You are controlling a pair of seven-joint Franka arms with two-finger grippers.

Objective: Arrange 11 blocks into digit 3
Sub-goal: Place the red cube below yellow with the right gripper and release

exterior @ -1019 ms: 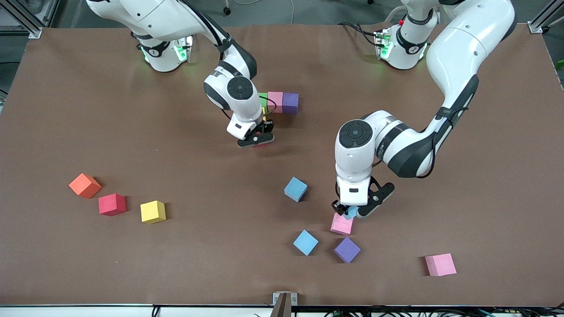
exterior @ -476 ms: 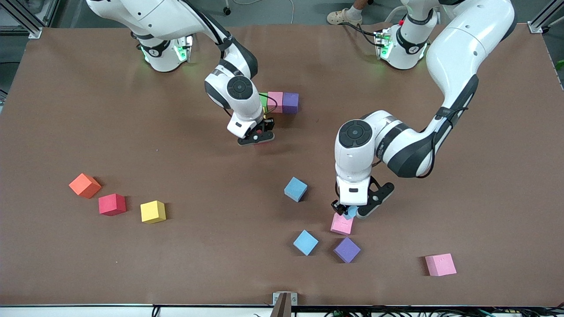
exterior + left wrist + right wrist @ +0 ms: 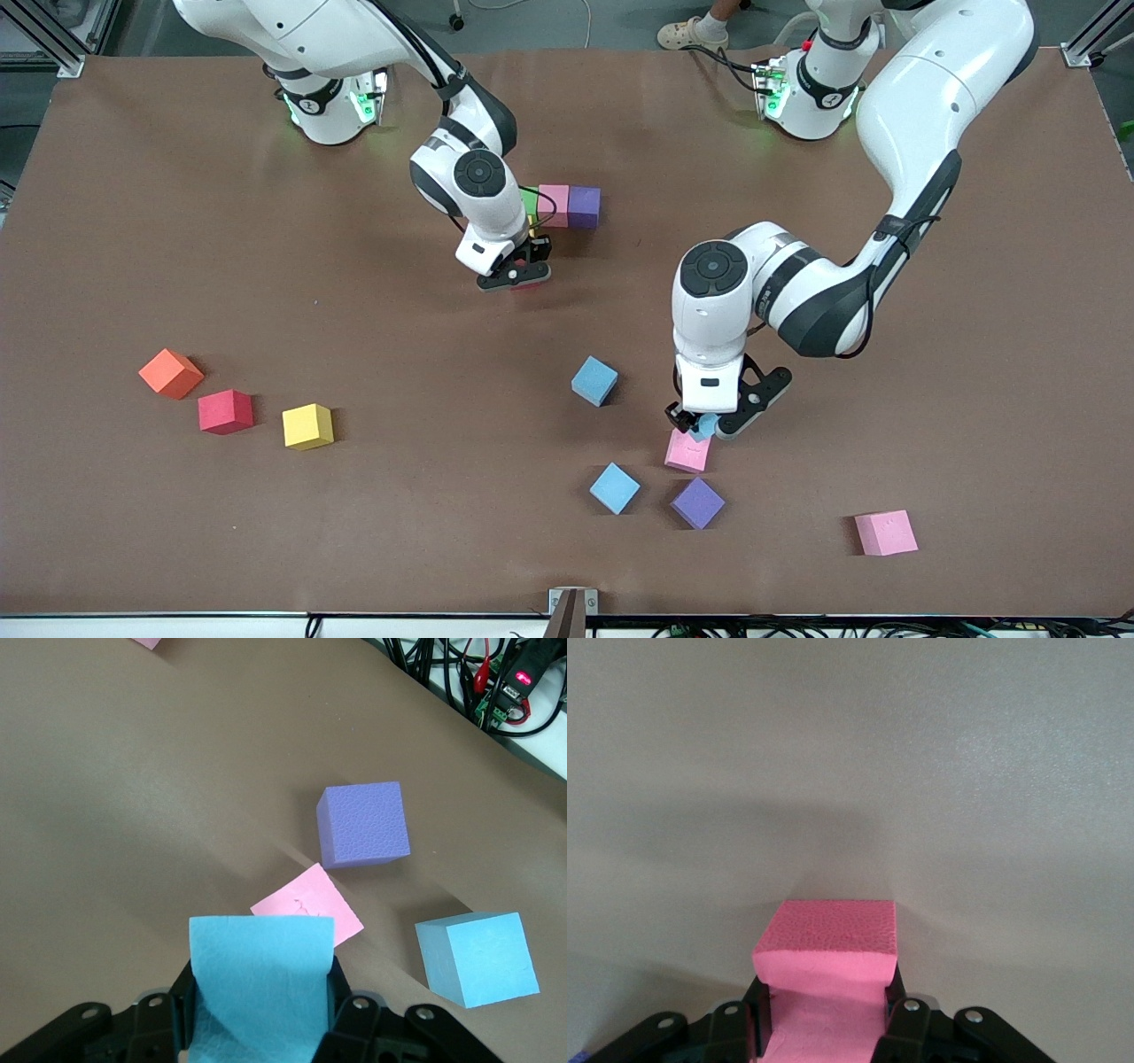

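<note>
obstacles: pink block (image 3: 687, 451) under left pincer (image 3: 702, 430), purple block (image 3: 697, 502) close | open table (image 3: 425, 337) mid

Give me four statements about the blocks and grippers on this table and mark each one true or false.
1. The left gripper is shut on a light blue block. True.
2. The right gripper is open and holds nothing. False: it is shut on a pink block.
3. The orange cube lies toward the right arm's end of the table. True.
4. The purple block is stacked on another block. False: it rests on the table.
</note>
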